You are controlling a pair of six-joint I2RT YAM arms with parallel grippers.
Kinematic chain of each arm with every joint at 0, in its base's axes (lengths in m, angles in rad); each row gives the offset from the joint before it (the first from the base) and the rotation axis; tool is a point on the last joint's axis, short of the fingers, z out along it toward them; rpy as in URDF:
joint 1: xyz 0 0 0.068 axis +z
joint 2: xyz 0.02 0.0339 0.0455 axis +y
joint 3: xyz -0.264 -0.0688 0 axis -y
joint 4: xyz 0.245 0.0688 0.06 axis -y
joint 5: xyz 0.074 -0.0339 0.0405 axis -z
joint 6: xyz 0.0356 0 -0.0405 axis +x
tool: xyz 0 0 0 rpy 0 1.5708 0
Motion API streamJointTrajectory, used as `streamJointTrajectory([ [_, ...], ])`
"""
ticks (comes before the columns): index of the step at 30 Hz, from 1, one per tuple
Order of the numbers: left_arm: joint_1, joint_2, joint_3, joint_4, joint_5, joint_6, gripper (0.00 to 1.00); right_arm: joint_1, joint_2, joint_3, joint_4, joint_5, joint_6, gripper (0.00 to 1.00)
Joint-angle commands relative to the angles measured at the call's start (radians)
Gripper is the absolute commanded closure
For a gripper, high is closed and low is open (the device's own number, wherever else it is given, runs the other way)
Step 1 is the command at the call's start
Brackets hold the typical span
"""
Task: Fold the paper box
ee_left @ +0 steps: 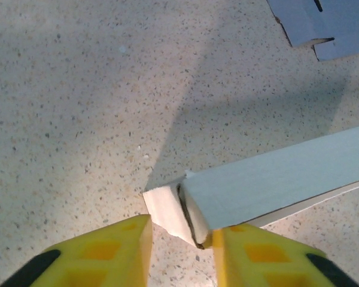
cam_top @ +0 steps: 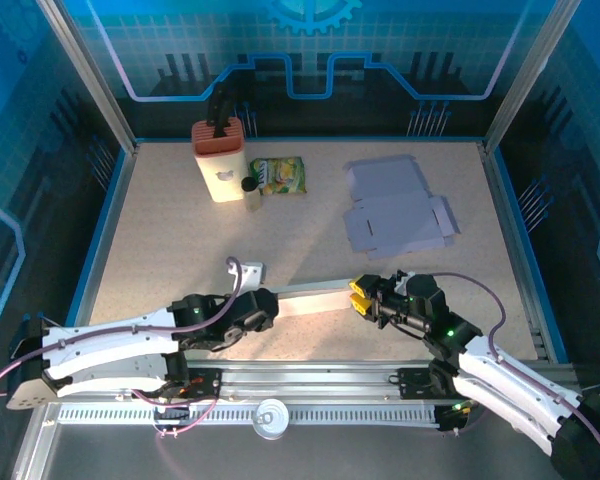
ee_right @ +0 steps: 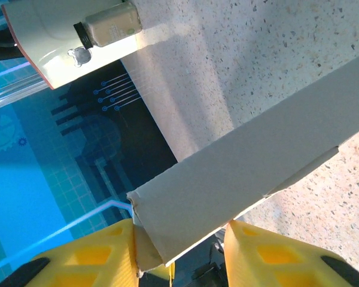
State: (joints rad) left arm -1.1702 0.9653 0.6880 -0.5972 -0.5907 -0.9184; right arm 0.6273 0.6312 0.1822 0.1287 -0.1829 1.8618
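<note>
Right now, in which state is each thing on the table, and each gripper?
folded box: folded long, held at the right end
flat box: unfolded, lying flat
left gripper: part open at folded box
right gripper: shut on folded box
bottle: upright
snack packet: lying flat

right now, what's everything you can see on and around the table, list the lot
folded box: one, white, long, near the table's front, between both grippers
flat box sheet: one, grey, unfolded, far right
container: one, cream with red-orange top, far left
bottle: one, pale with black cap, against the container
snack packet: one, green and yellow, right of the bottle
round tin: one, silver, on the rail between the arm bases
table: one, speckled beige
left gripper: yellow fingers, part open at the folded box's left end
right gripper: yellow fingers, shut on its other end
</note>
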Motion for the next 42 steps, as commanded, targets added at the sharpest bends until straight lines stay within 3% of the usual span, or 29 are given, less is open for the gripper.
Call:
streamJointTrajectory([
  [1, -0.007, -0.031, -0.019, -0.022, 0.046, -0.011, 0.6, -0.011, 0.012, -0.02, -0.132, 0.046, -0.039, 0.64],
  [9, 0.016, -0.153, -0.033, 0.029, 0.135, -0.038, 0.45, -0.009, 0.021, -0.012, -0.159, 0.068, -0.043, 0.65],
  [15, 0.108, -0.26, -0.056, 0.058, 0.24, -0.042, 0.41, -0.006, 0.028, -0.009, -0.163, 0.071, -0.043, 0.65],
  [19, 0.178, -0.243, -0.077, 0.112, 0.334, -0.04, 0.43, -0.003, 0.028, -0.005, -0.166, 0.077, -0.042, 0.65],
  [29, 0.283, -0.242, -0.145, 0.171, 0.412, -0.042, 0.47, -0.001, 0.038, -0.001, -0.167, 0.077, -0.043, 0.65],
  [42, 0.3, -0.221, -0.196, 0.222, 0.453, -0.057, 0.57, 0.002, 0.041, -0.003, -0.168, 0.08, -0.037, 0.65],
])
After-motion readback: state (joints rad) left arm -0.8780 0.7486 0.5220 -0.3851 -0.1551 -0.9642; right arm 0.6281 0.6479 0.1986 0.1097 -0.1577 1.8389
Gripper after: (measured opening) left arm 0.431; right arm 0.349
